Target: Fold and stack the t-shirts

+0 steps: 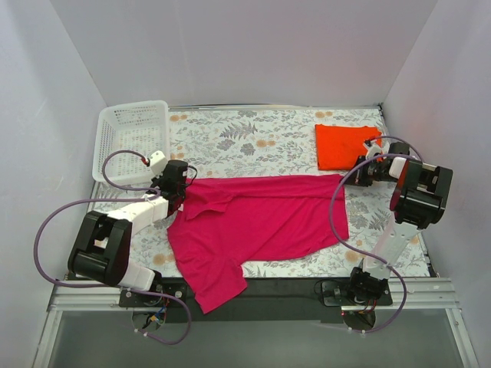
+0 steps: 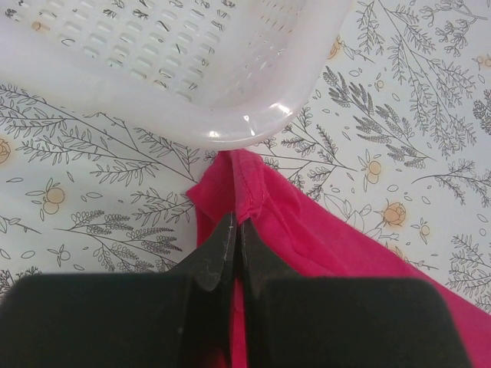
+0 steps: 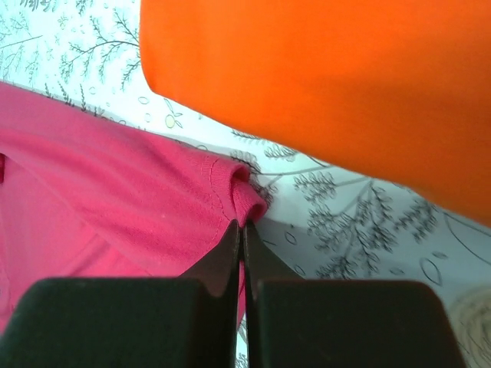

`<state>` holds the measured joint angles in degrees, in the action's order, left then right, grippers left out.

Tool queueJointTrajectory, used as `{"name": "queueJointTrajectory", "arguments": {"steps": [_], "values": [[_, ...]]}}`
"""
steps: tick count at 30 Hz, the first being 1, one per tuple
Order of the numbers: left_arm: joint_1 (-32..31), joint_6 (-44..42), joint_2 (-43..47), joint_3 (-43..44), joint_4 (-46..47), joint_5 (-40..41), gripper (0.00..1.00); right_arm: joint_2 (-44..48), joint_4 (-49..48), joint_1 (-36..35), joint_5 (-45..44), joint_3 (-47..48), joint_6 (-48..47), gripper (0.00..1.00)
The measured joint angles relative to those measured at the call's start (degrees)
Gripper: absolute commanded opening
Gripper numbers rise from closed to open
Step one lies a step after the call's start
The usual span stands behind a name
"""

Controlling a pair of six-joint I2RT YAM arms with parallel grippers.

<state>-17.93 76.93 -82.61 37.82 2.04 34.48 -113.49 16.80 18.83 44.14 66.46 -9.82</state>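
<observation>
**A:** Setting: floral-print table cover [image 1: 253, 134], plain white walls on three sides. Shirts?

**B:** The magenta shirt [image 1: 261, 218] lies across the middle with its far side folded over, one sleeve reaching the near edge. The orange shirt [image 1: 345, 146] sits far right as a folded rectangle.

**A:** Grippers?

**B:** The left gripper [image 2: 235, 234] is closed, pinching the magenta shirt's far-left edge. The right gripper [image 3: 240, 230] is closed too, with the far-right corner caught between its tips, just beside the orange shirt.

**A:** Step in hand?

**B:** My reading is the first fold of the magenta shirt, with the orange one done. The next move needs both arms to let go of the far edge, leaving the cloth where it lies. Stacking comes later.

**A:** Surroundings?

**B:** A white perforated basket [image 2: 253, 126] stands at the far-left corner, its rim just beyond the left pinch.
</observation>
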Motion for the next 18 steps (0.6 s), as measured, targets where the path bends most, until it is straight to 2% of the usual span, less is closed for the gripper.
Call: {"name": "queueJointTrajectory", "arguments": {"steps": [18], "values": [[0.0, 4.2, -0.8, -2.1, 1.4, -2.3, 0.0, 1.5, -0.2, 3.1, -0.5, -1.7, -1.6, 0.01]]}}
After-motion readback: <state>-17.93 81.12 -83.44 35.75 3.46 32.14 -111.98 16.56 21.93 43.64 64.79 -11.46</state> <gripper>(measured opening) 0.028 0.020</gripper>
